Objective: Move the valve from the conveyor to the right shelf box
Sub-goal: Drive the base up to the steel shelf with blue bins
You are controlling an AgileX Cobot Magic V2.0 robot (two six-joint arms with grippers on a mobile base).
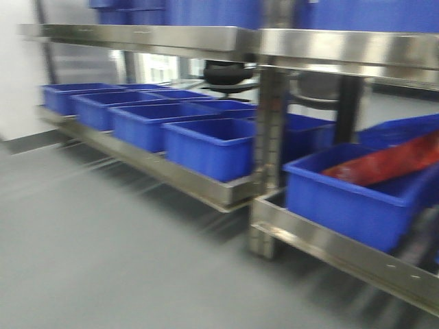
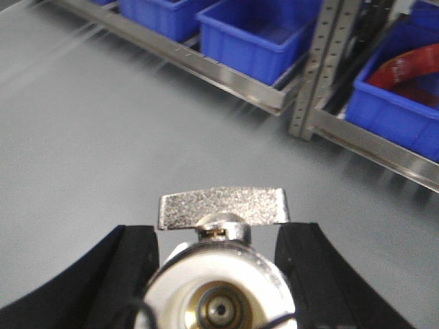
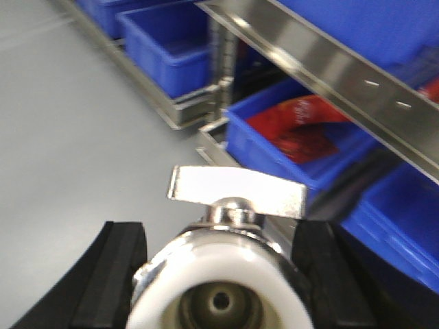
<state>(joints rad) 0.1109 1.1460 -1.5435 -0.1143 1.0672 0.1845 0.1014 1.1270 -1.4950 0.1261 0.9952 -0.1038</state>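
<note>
L gripper grasps one valve, R gripper another valve, clamped tight for transit to shelf box.

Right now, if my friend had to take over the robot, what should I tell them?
Left gripper: shut on a stubby grey metal valve with a white cap, flat lever on top.
Right gripper: shut on a second valve of the same kind.
Conveyor: not in view.
Done: both valves are picked up.
Left: neither is in a box yet. The blue plastic boxes sit on the steel shelf ahead. The blue box on the right holds something red.
</note>
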